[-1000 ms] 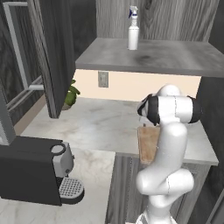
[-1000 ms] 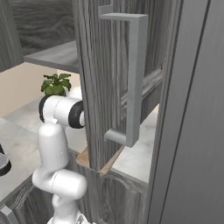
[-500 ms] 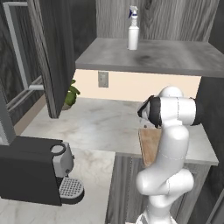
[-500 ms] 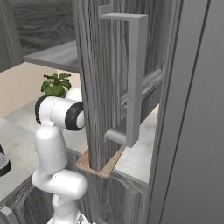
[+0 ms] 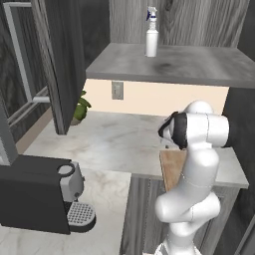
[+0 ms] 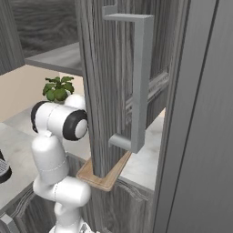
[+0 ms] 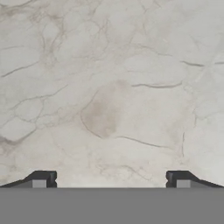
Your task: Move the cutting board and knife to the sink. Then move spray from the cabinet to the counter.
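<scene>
The white spray [image 5: 151, 35] stands upright at the back of the grey shelf of the cabinet [image 5: 174, 65]. Below it lies the marbled counter [image 5: 114, 139]. The light-brown cutting board [image 5: 173, 168] lies flat at the counter's front edge, partly hidden behind my arm, and its corner [image 6: 102, 176] shows under the open door. In the hand view my gripper [image 7: 111, 179] is open, with nothing between its dark fingertips [image 7: 43, 178], and looks straight at bare counter stone [image 7: 109, 96]. The knife and the sink are out of view.
An open dark cabinet door with a long grey handle [image 6: 139, 82] hangs close beside my arm. Another open door [image 5: 62, 60] stands at the left. A small potted plant [image 5: 79, 107] sits by the backsplash near a wall outlet [image 5: 117, 90]. A black coffee machine [image 5: 35, 199] sits low at the left.
My arm's upper joint has shifted slightly over the cutting board. The spray and the doors stay where they were, but the board has slid further out over the counter's front edge.
</scene>
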{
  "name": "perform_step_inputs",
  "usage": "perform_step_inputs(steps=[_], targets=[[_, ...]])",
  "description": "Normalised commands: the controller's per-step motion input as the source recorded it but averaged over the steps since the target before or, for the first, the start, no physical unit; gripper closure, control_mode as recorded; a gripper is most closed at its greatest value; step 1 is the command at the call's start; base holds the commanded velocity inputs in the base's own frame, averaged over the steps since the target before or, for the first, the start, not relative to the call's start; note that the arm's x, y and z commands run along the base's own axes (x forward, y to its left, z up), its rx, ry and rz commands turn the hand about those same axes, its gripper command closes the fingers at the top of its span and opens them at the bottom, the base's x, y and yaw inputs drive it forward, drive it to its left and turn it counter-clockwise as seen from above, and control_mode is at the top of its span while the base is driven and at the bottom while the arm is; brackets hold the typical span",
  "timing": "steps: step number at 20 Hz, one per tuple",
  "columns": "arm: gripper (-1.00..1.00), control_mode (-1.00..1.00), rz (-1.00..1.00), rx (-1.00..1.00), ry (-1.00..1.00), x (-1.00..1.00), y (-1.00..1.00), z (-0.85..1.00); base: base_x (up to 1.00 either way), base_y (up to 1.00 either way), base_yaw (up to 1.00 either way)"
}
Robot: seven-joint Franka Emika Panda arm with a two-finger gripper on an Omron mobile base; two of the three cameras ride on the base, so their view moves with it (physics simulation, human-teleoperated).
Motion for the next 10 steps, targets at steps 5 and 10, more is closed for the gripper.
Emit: perform_step_inputs(steps=[5,10], targets=[[-1.00,-1.00,0.00,0.00,-0.23,-0.29,0.00,0.31,0.00,0.00,0.00],[-1.00,-1.00,0.00,0.00,-0.25,-0.48,0.00,0.32,0.00,0.00,0.00]])
